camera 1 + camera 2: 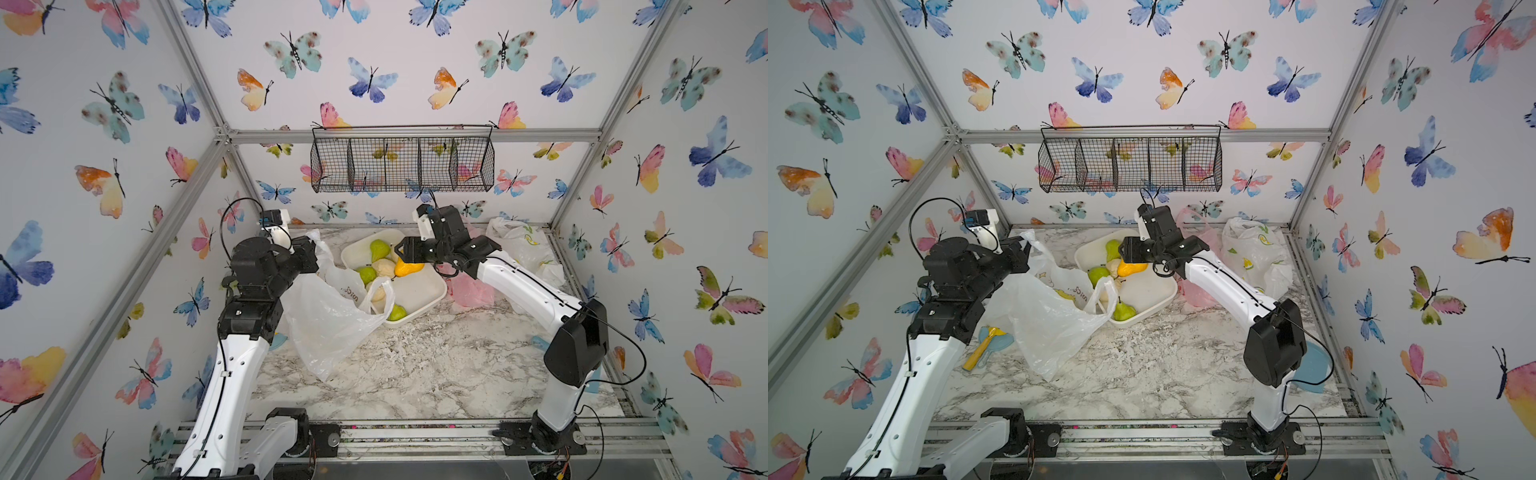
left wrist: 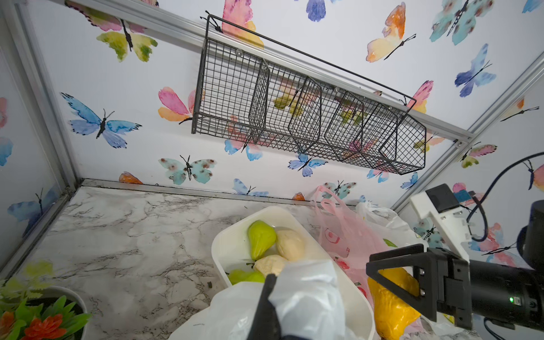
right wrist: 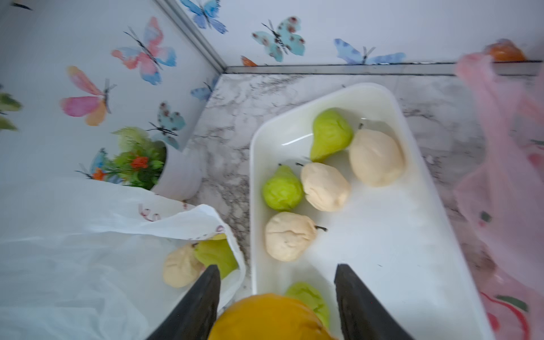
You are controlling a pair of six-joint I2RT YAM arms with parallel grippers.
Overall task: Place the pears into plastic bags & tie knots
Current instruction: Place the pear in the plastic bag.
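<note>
My left gripper [image 2: 279, 282] is shut on the rim of the white bag with red doodles [image 1: 332, 320], holding its mouth up beside the white tray [image 1: 432, 291]. A cream pear [image 3: 181, 269] and a green pear [image 3: 215, 254] lie inside that bag. My right gripper [image 3: 278, 270] is shut on an orange-yellow pear [image 3: 270, 318], held above the tray's near end; in both top views it hangs at the jaws [image 1: 1131, 268]. Several green and cream pears [image 3: 325, 187] lie loose in the tray. The pink bag [image 1: 471, 291] and the lemon-print bag [image 1: 523, 245] lie crumpled at the right.
A black wire basket [image 1: 401, 164] hangs on the back wall above the tray. A white pot of fake flowers [image 3: 164, 170] stands in the back left corner. A yellow-and-blue toy [image 1: 988, 340] lies by the left arm, and a blue plate [image 1: 1308, 370] by the right arm.
</note>
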